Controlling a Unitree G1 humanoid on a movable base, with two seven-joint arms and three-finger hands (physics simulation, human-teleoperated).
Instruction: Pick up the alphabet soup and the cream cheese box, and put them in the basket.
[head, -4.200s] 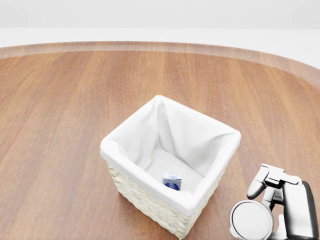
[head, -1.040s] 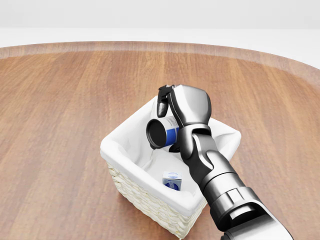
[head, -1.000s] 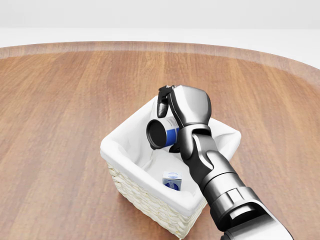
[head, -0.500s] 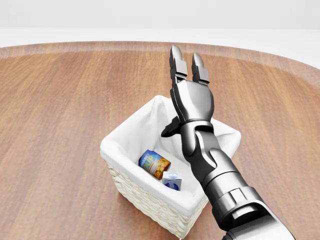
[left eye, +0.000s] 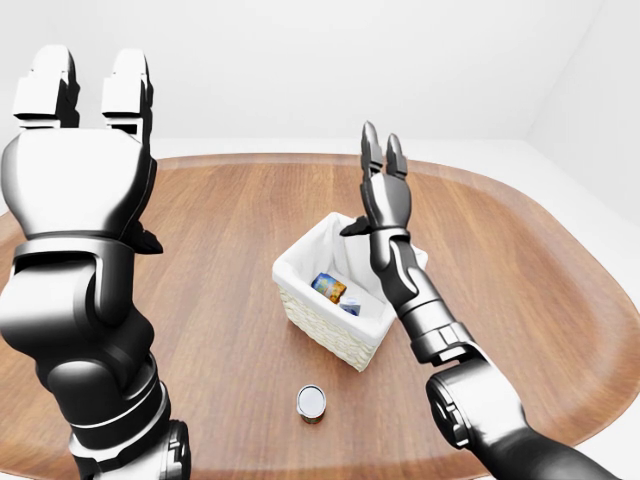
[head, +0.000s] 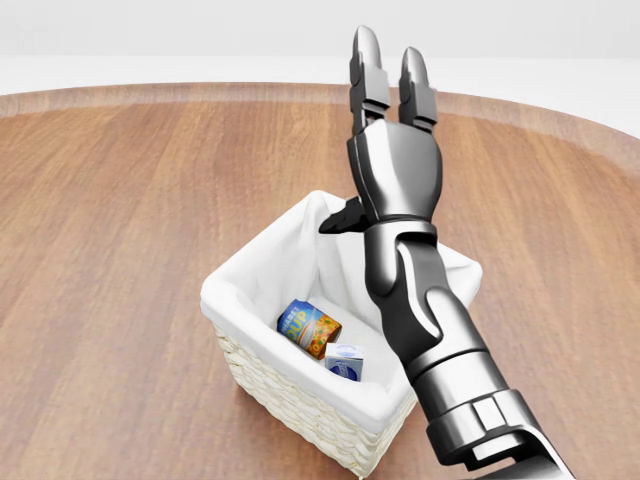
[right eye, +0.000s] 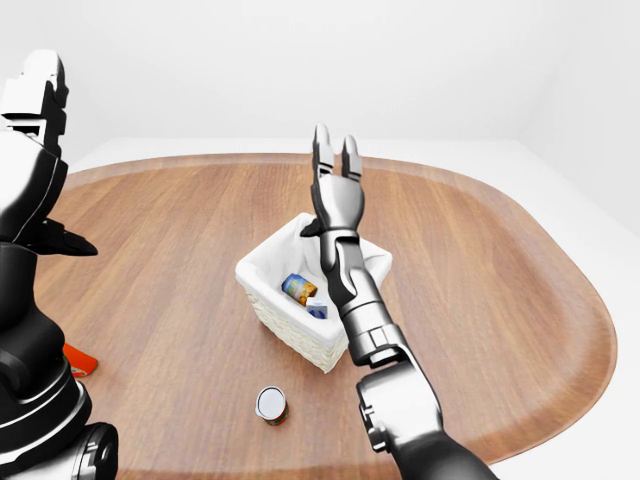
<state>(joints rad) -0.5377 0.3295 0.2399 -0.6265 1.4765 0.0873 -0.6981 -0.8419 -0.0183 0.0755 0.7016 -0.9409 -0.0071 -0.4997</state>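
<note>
— Where's the soup can, can you see it?

— Yes, the alphabet soup (head: 309, 329) lies on its side inside the basket (head: 258, 268), down on the white cloth lining. The cream cheese box (head: 345, 361) sits just beside it, toward the lower right in the head view, nearly touching it.

— And the arm over it?

— The right hand (head: 392, 150) is raised above the basket's far rim, fingers (head: 366, 70) stretched straight up and spread, thumb sticking out to the left. It has hold of nothing.

— The other one?

— The left hand (left eye: 82, 150) is up high at the left of the left-eye view, close to the camera, fingers extended upward as well, nothing in its grasp. It's well apart from the basket.

— Anything else on the table (left eye: 520, 270)?

— A small can (left eye: 311, 403) with a pale lid stands upright on the wood below the basket in the left-eye view, clear of the wicker. In the right-eye view there's a bit of something red-orange (right eye: 80, 361) at the left edge, mostly hidden behind the left arm; I can't tell what it is.
</note>
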